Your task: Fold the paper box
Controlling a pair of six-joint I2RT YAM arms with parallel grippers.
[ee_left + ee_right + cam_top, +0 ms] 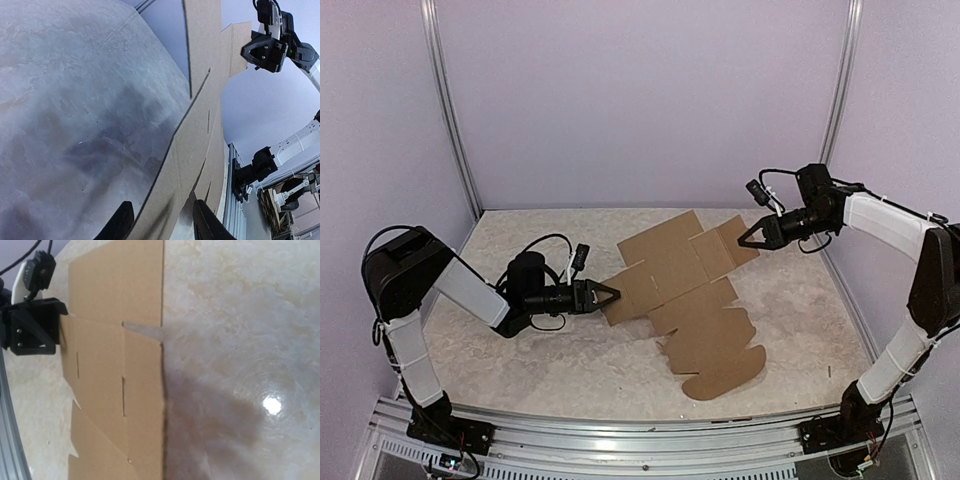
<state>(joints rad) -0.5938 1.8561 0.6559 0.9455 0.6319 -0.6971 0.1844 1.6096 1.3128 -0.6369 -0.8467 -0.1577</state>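
Brown paper box [685, 300]: push left end effector [613, 294], jaws apart around its edge, deeper before pinching; brace far side with closed right end effector [742, 242].

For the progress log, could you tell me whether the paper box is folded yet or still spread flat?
Spread flat: the paper box is an open sheet held partly off the table, with no panel standing upright.

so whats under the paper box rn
Only the pale table shows around the flat paper box. Its left edge sits between the fingers of the left hand. Anything beneath the sheet is covered.
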